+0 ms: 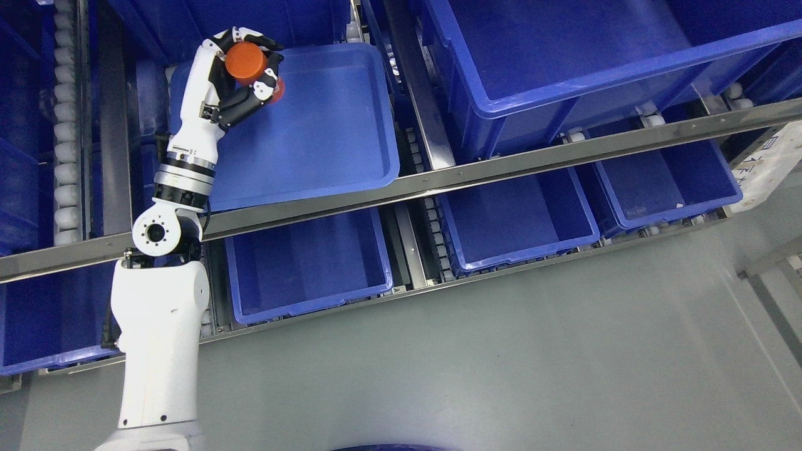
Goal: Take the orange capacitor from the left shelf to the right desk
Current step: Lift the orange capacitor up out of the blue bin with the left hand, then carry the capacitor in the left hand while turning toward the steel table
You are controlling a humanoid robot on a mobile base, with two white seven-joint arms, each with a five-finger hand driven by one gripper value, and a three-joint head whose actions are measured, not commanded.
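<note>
An orange capacitor (245, 61) is gripped in the left hand (241, 75), whose fingers (247, 103) are curled around it, above the far left corner of a shallow blue tray (332, 125) on the shelf (438, 178). More blue bins (307, 263) are seen on the level below.

**What I can't make out**

My left hand (241, 72) covers most of the orange capacitor (245, 61). A second orange piece (278, 89) peeks out behind the fingers (250, 100); I can't identify it. The big bin (564, 75) runs off the top edge.
</note>
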